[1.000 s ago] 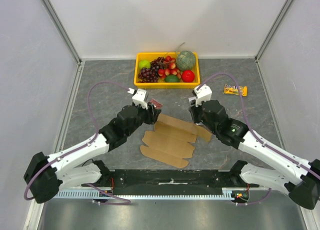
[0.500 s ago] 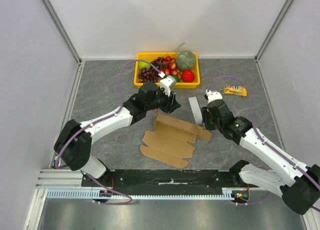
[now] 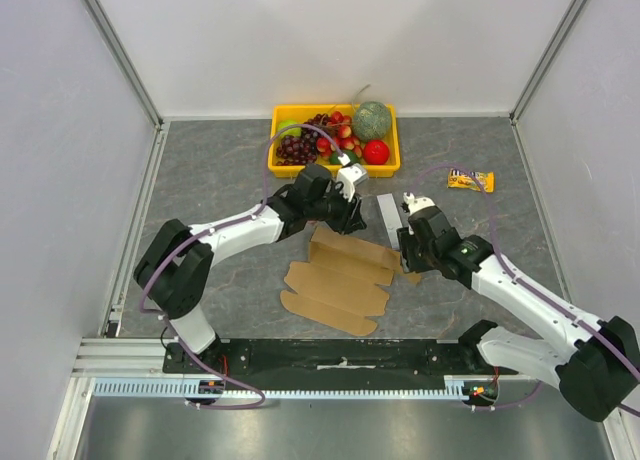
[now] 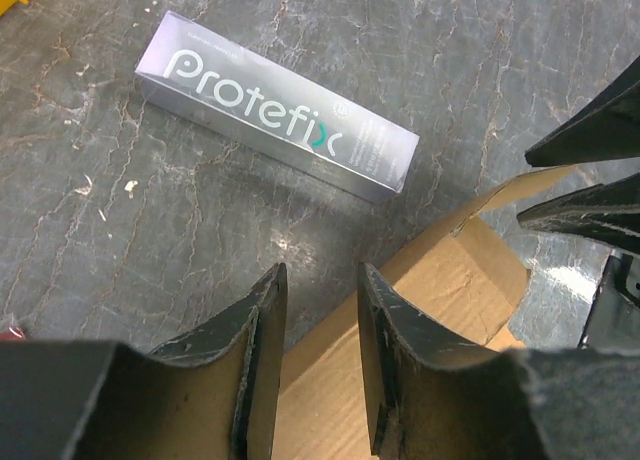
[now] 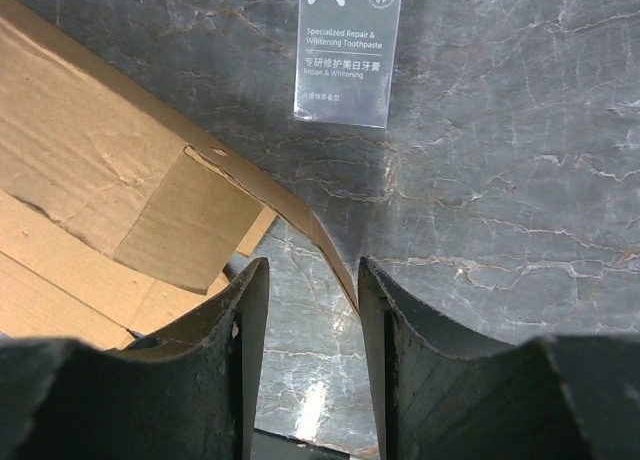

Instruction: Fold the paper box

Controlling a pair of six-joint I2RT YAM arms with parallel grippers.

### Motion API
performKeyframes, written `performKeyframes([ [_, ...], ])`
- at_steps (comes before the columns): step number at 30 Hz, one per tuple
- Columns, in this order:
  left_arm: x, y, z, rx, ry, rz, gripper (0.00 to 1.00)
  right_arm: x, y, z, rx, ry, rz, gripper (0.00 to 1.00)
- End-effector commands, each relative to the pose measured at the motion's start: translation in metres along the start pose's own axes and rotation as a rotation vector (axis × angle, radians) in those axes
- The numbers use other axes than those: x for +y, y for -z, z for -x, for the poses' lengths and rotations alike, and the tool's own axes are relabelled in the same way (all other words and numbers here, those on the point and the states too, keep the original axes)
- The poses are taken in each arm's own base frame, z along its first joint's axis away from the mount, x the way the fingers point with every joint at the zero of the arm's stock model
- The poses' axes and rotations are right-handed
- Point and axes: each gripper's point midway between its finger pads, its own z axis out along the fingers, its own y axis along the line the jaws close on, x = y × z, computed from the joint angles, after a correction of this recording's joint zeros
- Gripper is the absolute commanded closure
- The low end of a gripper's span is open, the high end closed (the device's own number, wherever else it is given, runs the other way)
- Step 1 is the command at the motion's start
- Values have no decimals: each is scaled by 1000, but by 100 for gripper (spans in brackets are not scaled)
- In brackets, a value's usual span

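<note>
The paper box [image 3: 338, 277] is a brown die-cut sheet lying mostly flat in mid-table, its back panel slightly raised. My left gripper [image 3: 352, 218] hangs over the back edge. In the left wrist view it [image 4: 322, 270] is open, with the cardboard [image 4: 440, 300] showing in the gap and no pinch visible. My right gripper [image 3: 405, 243] is at the sheet's right end. It [image 5: 313, 265] is open too, and a curled flap edge [image 5: 335, 260] reaches in beside its right finger.
A silver toothpaste carton [image 3: 388, 220] lies on the table between the two grippers, just behind the sheet. A yellow tray [image 3: 282, 164] of fruit stands at the back. A small snack bar [image 3: 470, 180] lies at the right.
The left arm swung right, onto the sheet's back edge, its jaws narrowing. The right gripper opened wider and dropped to the right flap. The silver carton now lies on the table.
</note>
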Motion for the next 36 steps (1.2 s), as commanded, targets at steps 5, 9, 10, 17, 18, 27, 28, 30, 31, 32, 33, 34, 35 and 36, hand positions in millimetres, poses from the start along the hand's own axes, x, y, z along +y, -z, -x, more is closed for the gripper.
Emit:
performKeyframes([
  [5,-2,-11,16,-8,-73,-61,60,8,-15,-6,31,15,40,57],
  [9,1,-16,9,13,-62,-60,60,13,-18,-5,24,43,70,68],
  [10,4,-17,8,14,-60,-54,60,13,-19,-3,15,48,71,72],
  [17,23,-19,-5,54,-2,-15,61,16,-20,11,-48,78,88,84],
  [18,25,-19,-6,58,7,-9,61,17,-20,14,-59,79,88,85],
  [27,40,-6,-25,110,86,106,63,21,-29,43,-106,22,56,84],
  [28,41,-3,-26,107,92,115,63,23,-30,46,-112,27,59,84],
  [30,42,3,-30,108,103,132,63,23,-35,50,-114,45,52,84],
  [31,42,5,-31,109,107,140,63,24,-37,54,-122,58,53,84],
  [32,43,8,-34,112,112,149,63,24,-39,56,-125,70,53,84],
  [33,45,10,-36,112,116,163,63,25,-41,59,-128,82,55,84],
  [34,46,13,-39,117,121,172,63,26,-42,61,-133,99,60,84],
  [35,48,15,-41,121,126,188,63,27,-44,63,-140,112,62,84],
  [36,48,18,-44,126,130,202,63,28,-44,67,-152,128,66,83],
])
